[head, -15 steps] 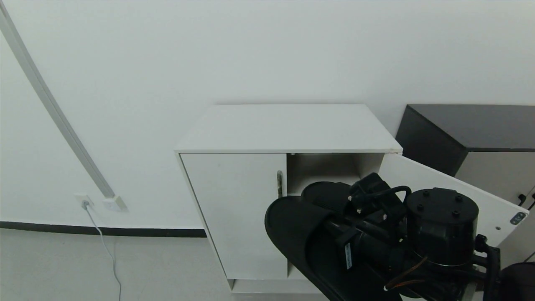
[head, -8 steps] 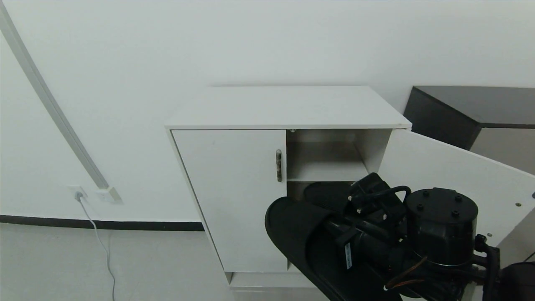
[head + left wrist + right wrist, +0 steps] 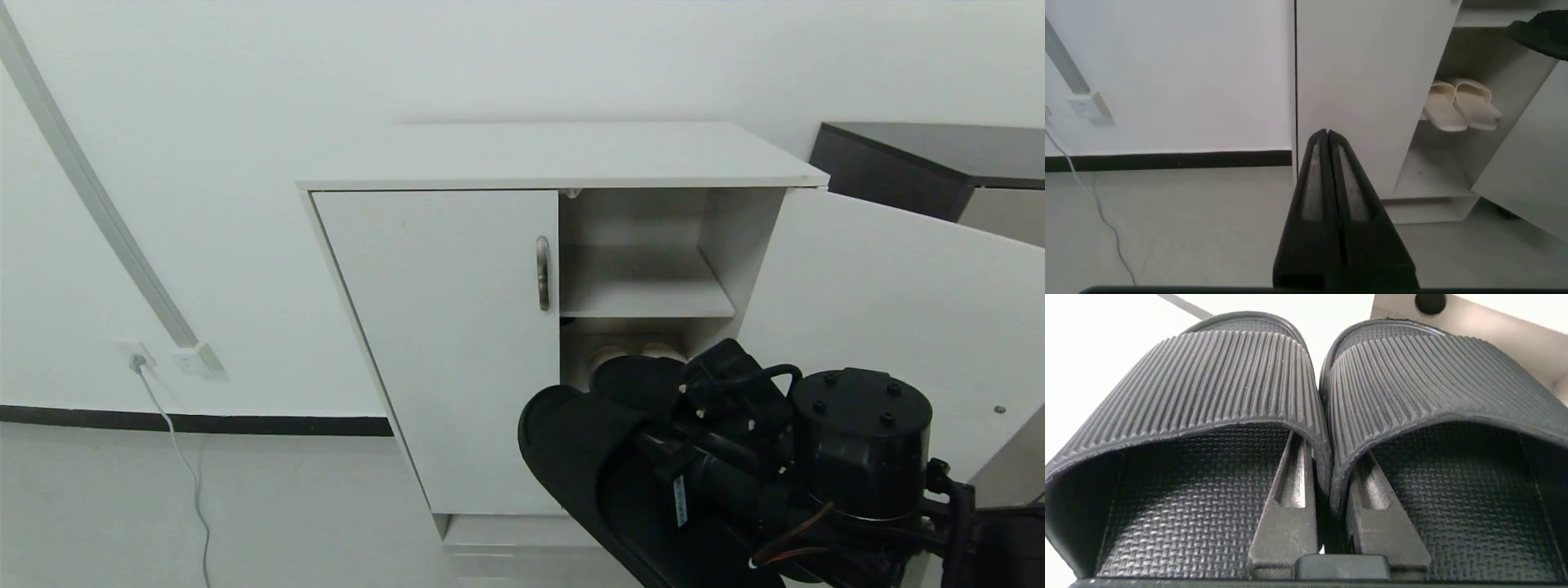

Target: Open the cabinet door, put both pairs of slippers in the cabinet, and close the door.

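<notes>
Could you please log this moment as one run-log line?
right tool shut on black ribbed slippers; beige slippers inside white cabinet; right door open; left tool shut

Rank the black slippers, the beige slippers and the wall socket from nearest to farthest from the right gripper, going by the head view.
1. black slippers: clamped in the right gripper, in front of the opening.
2. beige slippers: just beyond, inside the cabinet, in its open right half.
3. wall socket: far off on the robot's left.
</notes>
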Controlling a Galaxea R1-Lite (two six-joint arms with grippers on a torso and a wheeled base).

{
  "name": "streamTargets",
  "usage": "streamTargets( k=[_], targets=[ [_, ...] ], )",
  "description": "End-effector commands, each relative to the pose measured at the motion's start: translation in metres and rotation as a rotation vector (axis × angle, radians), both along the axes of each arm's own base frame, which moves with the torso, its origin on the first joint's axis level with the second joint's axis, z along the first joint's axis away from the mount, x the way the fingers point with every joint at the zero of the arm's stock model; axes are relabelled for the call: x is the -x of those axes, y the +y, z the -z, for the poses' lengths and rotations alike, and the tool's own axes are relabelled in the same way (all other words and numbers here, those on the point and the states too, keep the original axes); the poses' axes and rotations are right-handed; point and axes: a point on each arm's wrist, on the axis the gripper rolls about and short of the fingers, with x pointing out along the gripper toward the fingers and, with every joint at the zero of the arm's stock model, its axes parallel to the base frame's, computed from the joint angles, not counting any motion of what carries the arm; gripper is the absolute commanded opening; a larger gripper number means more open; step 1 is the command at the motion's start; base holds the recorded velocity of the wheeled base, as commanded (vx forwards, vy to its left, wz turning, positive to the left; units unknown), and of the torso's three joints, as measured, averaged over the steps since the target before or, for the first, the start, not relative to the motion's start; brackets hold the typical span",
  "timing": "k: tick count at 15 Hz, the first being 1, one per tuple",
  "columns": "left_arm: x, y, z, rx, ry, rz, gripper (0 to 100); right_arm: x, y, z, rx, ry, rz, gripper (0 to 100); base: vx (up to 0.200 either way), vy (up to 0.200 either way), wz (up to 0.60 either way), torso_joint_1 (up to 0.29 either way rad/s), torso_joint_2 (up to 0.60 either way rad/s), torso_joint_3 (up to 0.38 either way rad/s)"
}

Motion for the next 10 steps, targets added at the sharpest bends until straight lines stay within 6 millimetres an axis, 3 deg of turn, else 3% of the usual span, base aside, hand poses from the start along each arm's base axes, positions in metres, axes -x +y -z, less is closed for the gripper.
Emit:
streamTargets(
  k=[1,6,10],
  targets=[
    [-0.0001,0.0,0.0,0.0,0.002,0.001,0,-0.0007,0.0005,0.0016,0.005,0.003,0.002,0,0.0,0.0,0.0,-0.1,0.45,0.349],
    [-0.0001,0.0,0.0,0.0,0.002,-0.001,0,-0.0003,0.0006,0.001,0.004,0.0,0.003,0,0.0,0.0,0.0,-0.065,0.43,0.357],
    [-0.0001,0.0,0.0,0.0,0.002,-0.001,0,-0.0003,0.0006,0.001,0.004,0.0,0.003,0,0.0,0.0,0.0,-0.014,0.1,0.09]
  ],
)
